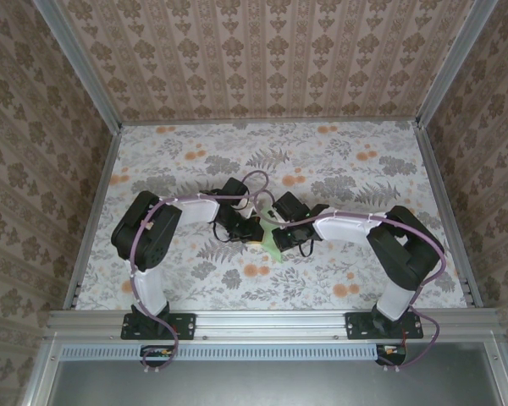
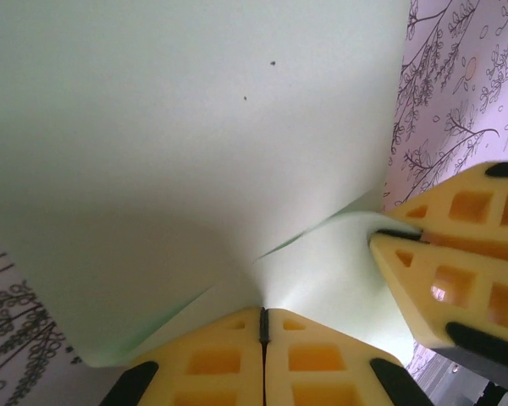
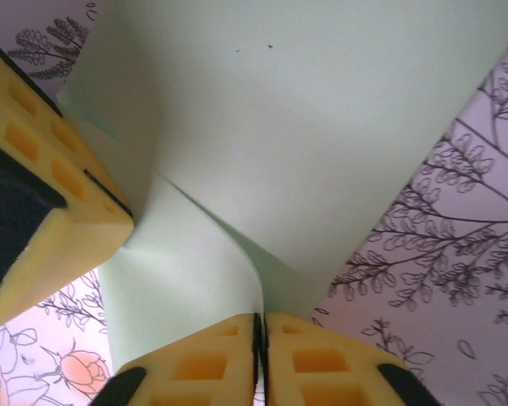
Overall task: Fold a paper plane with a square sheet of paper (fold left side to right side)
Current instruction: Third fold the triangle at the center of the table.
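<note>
Plainly, both arms were bent in toward the middle of the table point(image 1: 347, 169), whose cloth carried grey fern leaves and orange flowers. The pale-green paper plane point(image 1: 272, 246) sat between the two wrist heads, with only a small slip of it visible from above. In the left wrist view the left gripper point(image 2: 262, 326) had its yellow fingers point(image 2: 212, 359) pressed together with a hairline seam between them, pinching the near edge of the paper where a crease ran up from the tips. The right gripper point(image 3: 258, 328) looked the same in its own view, jaws together on a folded edge of the sheet. Each gripper appeared at the side of the other's view, nipping the paper close by. The sheet curved between the two grips, and printed cloth showed past its edges.
</note>
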Robot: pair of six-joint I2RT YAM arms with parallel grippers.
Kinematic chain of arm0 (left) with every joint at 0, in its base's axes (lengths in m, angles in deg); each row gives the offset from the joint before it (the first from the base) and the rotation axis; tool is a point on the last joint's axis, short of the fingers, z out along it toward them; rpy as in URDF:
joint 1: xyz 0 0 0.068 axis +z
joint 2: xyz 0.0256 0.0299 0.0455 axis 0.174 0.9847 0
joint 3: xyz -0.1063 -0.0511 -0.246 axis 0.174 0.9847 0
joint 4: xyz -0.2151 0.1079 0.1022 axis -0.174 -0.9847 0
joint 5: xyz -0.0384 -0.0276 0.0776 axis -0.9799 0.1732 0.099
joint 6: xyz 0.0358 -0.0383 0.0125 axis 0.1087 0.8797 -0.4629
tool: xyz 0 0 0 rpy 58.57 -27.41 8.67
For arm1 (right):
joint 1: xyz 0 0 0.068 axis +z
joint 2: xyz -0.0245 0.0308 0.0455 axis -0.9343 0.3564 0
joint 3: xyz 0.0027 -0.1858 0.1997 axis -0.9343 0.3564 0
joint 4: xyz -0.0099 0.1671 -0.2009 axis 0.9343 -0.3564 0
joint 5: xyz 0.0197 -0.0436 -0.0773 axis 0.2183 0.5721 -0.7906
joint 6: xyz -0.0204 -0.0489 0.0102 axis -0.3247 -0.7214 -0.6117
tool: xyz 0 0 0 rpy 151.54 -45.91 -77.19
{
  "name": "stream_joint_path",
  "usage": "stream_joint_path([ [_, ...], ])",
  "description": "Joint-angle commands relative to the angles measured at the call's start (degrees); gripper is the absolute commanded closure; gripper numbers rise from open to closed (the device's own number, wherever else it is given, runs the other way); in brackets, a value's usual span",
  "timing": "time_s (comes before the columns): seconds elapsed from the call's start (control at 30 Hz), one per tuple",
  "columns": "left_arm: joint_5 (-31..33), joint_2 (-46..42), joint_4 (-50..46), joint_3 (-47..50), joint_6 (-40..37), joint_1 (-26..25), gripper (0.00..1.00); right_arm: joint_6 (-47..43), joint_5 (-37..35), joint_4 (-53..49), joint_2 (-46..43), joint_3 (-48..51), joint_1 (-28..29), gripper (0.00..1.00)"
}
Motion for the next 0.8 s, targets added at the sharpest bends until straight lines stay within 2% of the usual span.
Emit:
stream_joint_path([
  [0.0, 4.9, 3.0, -3.1, 2.3, -0.9, 0.3, 0.94, 3.3, 0.1, -3.4, -3.8, -1.9, -1.9, 0.79],
  [0.07, 4.9, 2.9, -3.1, 2.4, -0.8, 0.3, 0.94, 4.4, 0.1, -5.2, -6.0, -2.3, -2.4, 0.75],
  [0.2, 5.1, 2.6, -3.1, 2.5, -0.6, 0.3, 0.94, 9.6, 2.1, -8.5, -10.8, -1.2, -2.4, 0.75],
  [0.4, 5.2, 2.4, -3.3, 2.3, -0.3, 0.3, 0.94, 25.9, 7.6, -0.2, -15.3, 5.4, 1.2, 0.86],
  [0.57, 5.2, 2.5, -3.3, 2.1, 0.2, 0.2, 0.95, 33.1, 6.7, 6.6, -10.6, 5.4, 5.7, 0.95],
  [0.77, 5.1, 2.8, -3.3, 1.5, 0.1, -0.2, 0.95, 32.9, 5.3, 5.6, -3.8, 1.2, 7.8, 0.97],
])
